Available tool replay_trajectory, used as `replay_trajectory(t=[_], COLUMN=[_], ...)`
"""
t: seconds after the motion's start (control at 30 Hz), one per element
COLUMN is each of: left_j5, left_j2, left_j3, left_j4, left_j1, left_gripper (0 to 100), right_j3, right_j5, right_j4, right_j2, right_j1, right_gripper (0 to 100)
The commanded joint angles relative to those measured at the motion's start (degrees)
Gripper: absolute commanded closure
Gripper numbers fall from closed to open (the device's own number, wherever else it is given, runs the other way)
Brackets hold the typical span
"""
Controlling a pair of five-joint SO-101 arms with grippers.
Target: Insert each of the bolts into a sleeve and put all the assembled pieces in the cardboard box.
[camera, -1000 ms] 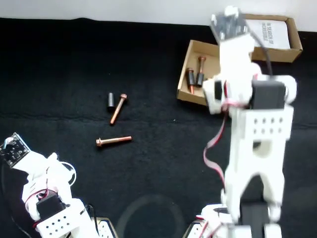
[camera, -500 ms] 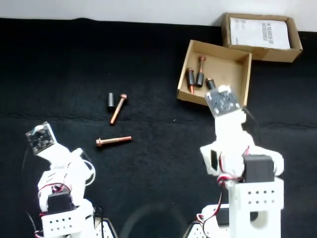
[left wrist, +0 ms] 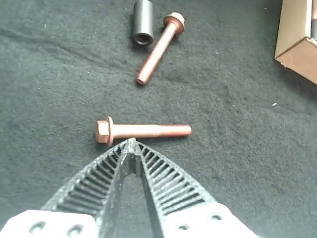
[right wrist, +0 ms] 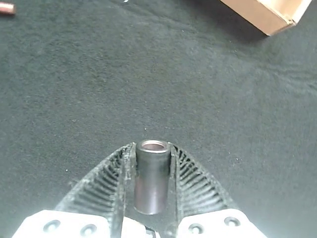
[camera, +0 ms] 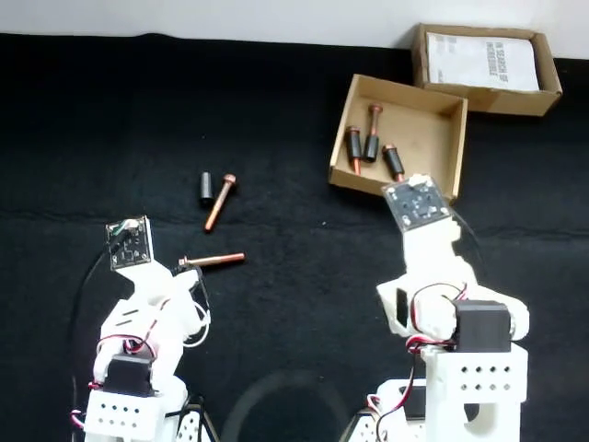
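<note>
While the left gripper (left wrist: 130, 148) is hanging low over the black cloth (left wrist: 237, 148) with its fingers pressed together on nothing, its tip is sitting just beside a bolt (left wrist: 141, 131) that is lying flat, closer to the head than to the threads; whether tip and bolt are touching cannot be told. In the high view this bolt is lying left of centre, right at the upper end of the left arm (camera: 152, 313). Above it a second bolt (camera: 219, 203) is lying on a slant, with a loose sleeve (camera: 206, 188) just beside its head and apart from it.

The right gripper (right wrist: 151, 148) is clamping its fingers on a sleeve (right wrist: 151, 183), whose open end is pointing away from the wrist, over bare cloth. The right arm (camera: 442, 295) is standing at lower right of the high view, its wrist board overlapping the lower edge of the box (camera: 433, 129) and hiding part of that wall. Three assembled pieces (camera: 372, 138) are lying side by side in the box's left half. A second box (camera: 552, 83), holding a white sheet, is sitting at the upper right corner, touching the first.
</note>
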Motion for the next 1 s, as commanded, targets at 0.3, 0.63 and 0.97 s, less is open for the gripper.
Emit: replay_trajectory(t=[0.3,0.63,0.97], left_j5=[0.26,0.26,4.04], left_j2=[15.69,44.62,71.96], left_j3=[1.45,-8.31,-23.96], left_j4=[-15.30,-24.88,-28.84], left_j1=[0.75,0.75,0.66], left_gripper=[99,99,99], right_j3=[0.04,0.04,0.04], right_j5=[0.88,0.88,0.88], right_j4=[-0.75,-0.75,-0.75], right_j2=[-1.01,-0.92,-0.92], right_j1=[1.36,1.36,1.36], right_gripper=[99.1,99.1,99.1])
